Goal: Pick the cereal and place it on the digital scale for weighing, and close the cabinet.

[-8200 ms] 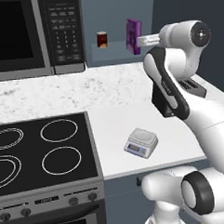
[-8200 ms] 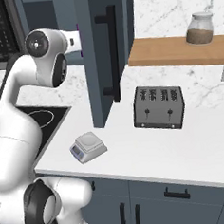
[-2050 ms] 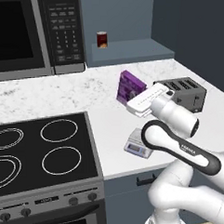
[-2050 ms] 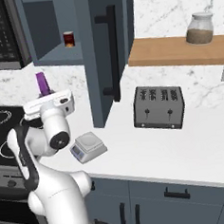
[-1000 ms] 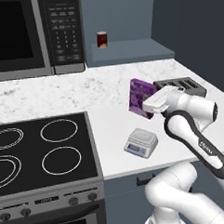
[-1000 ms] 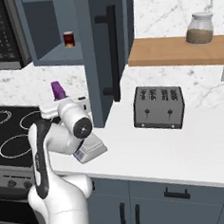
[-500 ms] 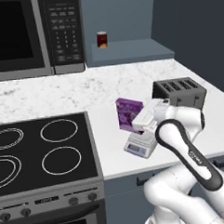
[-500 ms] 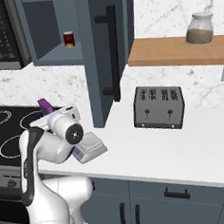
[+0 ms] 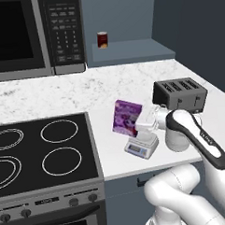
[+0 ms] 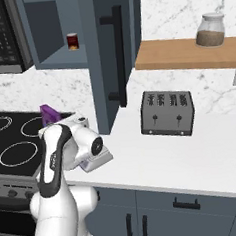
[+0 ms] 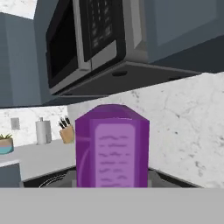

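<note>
Two jobs remain for you: seating the box and shutting the cabinet [image 10: 92, 52], whose blue-grey door with its black bar handle stands swung out over the counter's back edge, a dark red can [image 9: 102, 39] on the open shelf. Beside it hangs the black microwave [image 9: 33, 34], above the stove [image 9: 41, 153] that meets the white counter [image 9: 131, 85] at its left edge. The black four-slot toaster [image 10: 167, 112] sits well apart, toward the counter's back right.

Your gripper [image 9: 144, 124] is clamped on the cereal [image 9: 127, 118], holding the purple box upright behind and to the left of the digital scale [image 9: 141, 146], which sits near the counter's front edge just beside the stove. The box's bottom is not yet on the plate.

The risks, as I judge them: a tall, thin box on a small plate could tip if you let go while it hangs high or off-centre, and it could drop off the front edge or onto the stove. The scale looks light too, so pressing down or dragging sideways could shove it. When you swing up for the door, watch the elbow near the box.
</note>
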